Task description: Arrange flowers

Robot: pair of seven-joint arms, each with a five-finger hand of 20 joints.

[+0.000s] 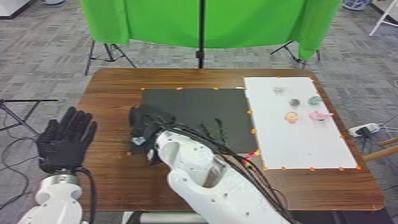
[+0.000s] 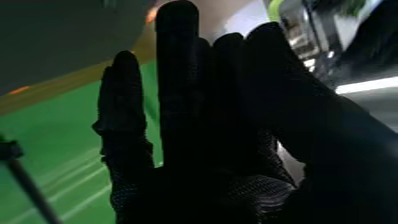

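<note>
Right hand (image 1: pixel 151 116) | pink flower (image 1: pixel 320 116) well apart, rightward, on white sheet (image 1: pixel 298 145)

No readable text, label, brand, number or sign in either the head view or the right wrist view

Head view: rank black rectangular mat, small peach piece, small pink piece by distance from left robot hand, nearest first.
1. Black rectangular mat: mid-table, right of left robot hand
2. Small peach piece: on white rectangular board
3. Small pink piece: same board, farther right
</note>
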